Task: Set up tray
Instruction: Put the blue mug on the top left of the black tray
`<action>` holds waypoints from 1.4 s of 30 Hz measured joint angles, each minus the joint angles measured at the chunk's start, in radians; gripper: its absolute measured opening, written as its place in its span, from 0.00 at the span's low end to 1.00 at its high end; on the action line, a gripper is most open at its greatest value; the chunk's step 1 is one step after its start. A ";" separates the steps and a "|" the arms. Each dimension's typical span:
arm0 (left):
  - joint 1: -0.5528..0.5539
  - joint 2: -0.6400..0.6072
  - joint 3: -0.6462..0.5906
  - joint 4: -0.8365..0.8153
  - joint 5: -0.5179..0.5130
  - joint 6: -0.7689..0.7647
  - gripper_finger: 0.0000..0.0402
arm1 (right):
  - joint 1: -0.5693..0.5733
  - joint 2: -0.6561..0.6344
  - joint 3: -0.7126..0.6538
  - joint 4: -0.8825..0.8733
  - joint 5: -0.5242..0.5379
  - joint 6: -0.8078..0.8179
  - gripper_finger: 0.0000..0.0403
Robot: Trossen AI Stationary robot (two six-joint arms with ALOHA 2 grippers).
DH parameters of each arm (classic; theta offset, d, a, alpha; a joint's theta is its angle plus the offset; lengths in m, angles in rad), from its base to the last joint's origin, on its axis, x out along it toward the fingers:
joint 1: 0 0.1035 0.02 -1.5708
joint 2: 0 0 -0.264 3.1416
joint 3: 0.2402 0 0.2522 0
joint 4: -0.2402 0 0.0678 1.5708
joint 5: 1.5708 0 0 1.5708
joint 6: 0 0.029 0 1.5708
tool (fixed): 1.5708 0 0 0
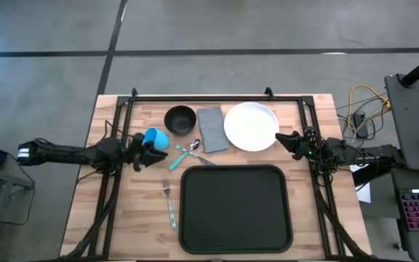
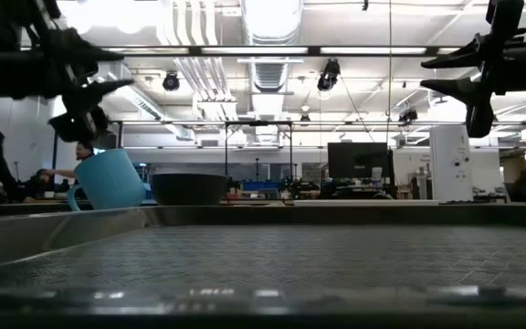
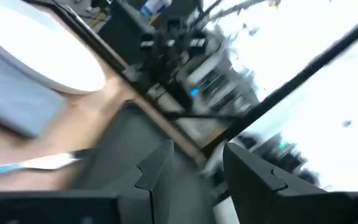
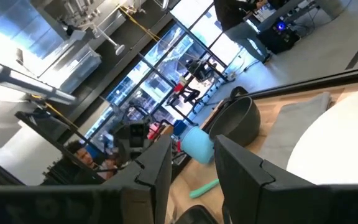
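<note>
Looking straight down, we find the tray (image 1: 235, 209) lying empty at the near edge of the table (image 1: 129, 225), its long axis running left to right across the board. Everything meant for it sits beyond its far rim: the blue cup (image 1: 156, 137), the black bowl (image 1: 180, 118), the grey napkin (image 1: 211, 129) and the white plate (image 1: 251, 126) in a row, with a spoon (image 1: 184, 154) just beyond the tray's far left corner and a fork (image 1: 170, 203) just beside its left rim.

We see the left end effector (image 1: 151, 154) hanging right at the cup, fingers apart and closed on nothing; in the low view it sits just above the cup (image 2: 110, 179). From there the tray lies toward the near side and to the right. The right end effector (image 1: 285, 140) is raised at the plate's right edge, fingers also apart and empty; for it the tray lies near-side and to the left.

We judge the left arm closer to the cup and cutlery, the right closer to the plate, and both about equally near the tray.
</note>
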 joint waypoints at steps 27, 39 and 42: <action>0.036 0.306 0.726 -1.265 -0.555 -0.049 0.30 | 0.000 0.000 0.000 -0.008 0.041 0.134 0.28; 0.286 0.273 0.837 -1.502 -0.242 0.286 0.30 | 0.000 0.001 0.001 -0.018 0.116 0.054 0.28; 0.285 0.275 0.778 -1.411 -0.113 0.370 0.30 | 0.000 0.001 0.001 -0.018 0.115 0.044 0.28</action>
